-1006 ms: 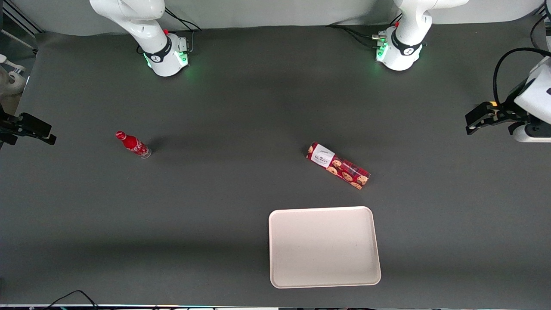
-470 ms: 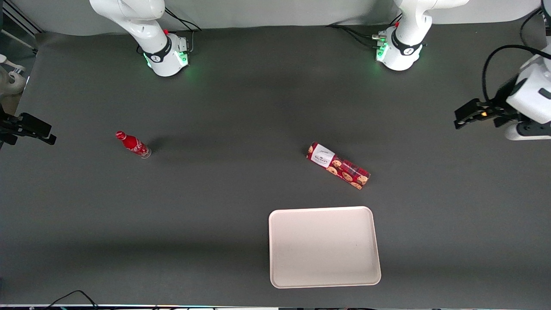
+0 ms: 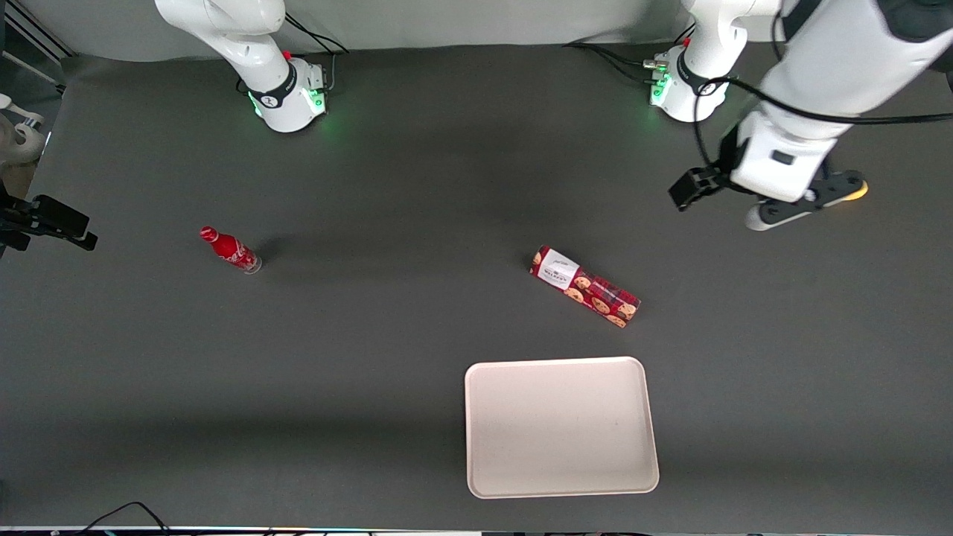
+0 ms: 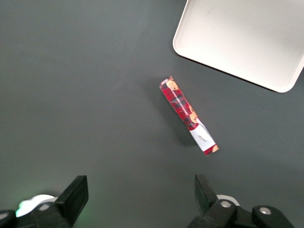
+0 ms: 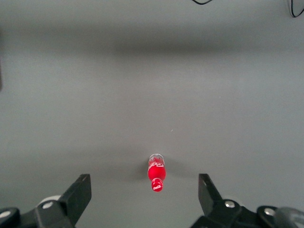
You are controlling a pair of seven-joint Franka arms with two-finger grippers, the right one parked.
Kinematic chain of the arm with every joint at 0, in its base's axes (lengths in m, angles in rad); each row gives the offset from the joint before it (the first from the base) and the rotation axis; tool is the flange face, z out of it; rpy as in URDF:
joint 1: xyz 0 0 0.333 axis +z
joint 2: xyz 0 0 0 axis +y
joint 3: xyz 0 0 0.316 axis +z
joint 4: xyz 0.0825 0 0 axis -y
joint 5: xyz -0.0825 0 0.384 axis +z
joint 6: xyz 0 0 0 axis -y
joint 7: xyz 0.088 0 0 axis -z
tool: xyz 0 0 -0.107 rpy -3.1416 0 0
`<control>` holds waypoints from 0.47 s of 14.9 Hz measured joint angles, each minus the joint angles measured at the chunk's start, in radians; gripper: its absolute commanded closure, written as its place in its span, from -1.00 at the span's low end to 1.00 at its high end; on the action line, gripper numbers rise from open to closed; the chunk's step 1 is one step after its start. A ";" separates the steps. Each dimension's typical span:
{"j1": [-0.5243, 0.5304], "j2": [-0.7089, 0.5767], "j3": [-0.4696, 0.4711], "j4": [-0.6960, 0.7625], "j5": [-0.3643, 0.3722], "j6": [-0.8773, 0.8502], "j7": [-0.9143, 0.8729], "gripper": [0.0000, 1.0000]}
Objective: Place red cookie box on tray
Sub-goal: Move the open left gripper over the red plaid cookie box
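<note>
Spread gripper (image 4: 140, 202) above red cookie box (image 4: 188, 116), near tray (image 4: 247, 42).

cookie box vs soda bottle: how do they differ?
The red cookie box is a long plaid carton lying flat; the soda bottle is small, round and upright. The box lies near the tray; the bottle is toward the parked arm's end. The open gripper hovers above the box only. Both are red.
</note>
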 measured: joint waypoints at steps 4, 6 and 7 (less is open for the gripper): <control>-0.002 0.011 -0.045 -0.129 -0.040 0.165 -0.174 -1.00; -0.002 0.021 -0.052 -0.220 -0.047 0.287 -0.221 -1.00; -0.003 0.028 -0.060 -0.264 -0.049 0.349 -0.243 -1.00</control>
